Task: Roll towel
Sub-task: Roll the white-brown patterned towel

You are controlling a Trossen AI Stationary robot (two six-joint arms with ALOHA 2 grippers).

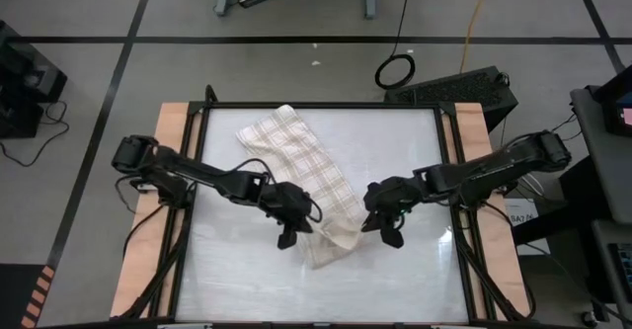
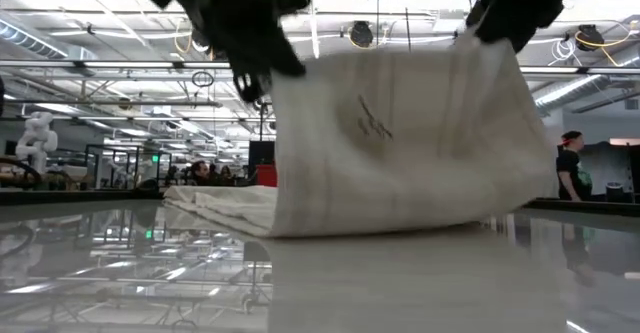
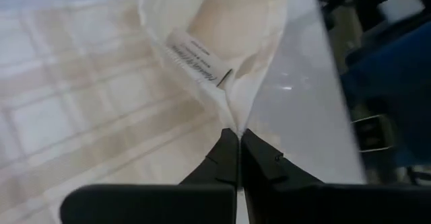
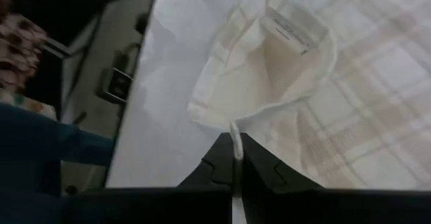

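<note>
The cream towel with tan plaid stripes lies slantwise on the white table, from the far left toward the near middle. Its near end is raised between my two grippers, and the low view shows it as a sheet hanging between them. My left gripper is shut on this end's left side, and my right gripper is shut on its right side. A white label shows on the raised cloth. The towel's far part rests flat on the table. My left gripper pinches a thin edge of the towel between its two fingertips, slanting down from the table's left. The cloth rises off the table there and sags toward the other gripper. My right gripper pinches a narrow hem of the towel between its two fingertips, slanting down from the table's right. The cloth there is lifted, cupped and slack, with its lower fold on the table.
The table has wooden side rails and a black frame. Bare white surface lies near and to the far right of the towel. A dark box stands on the floor beyond the far right corner. People stand in the room behind.
</note>
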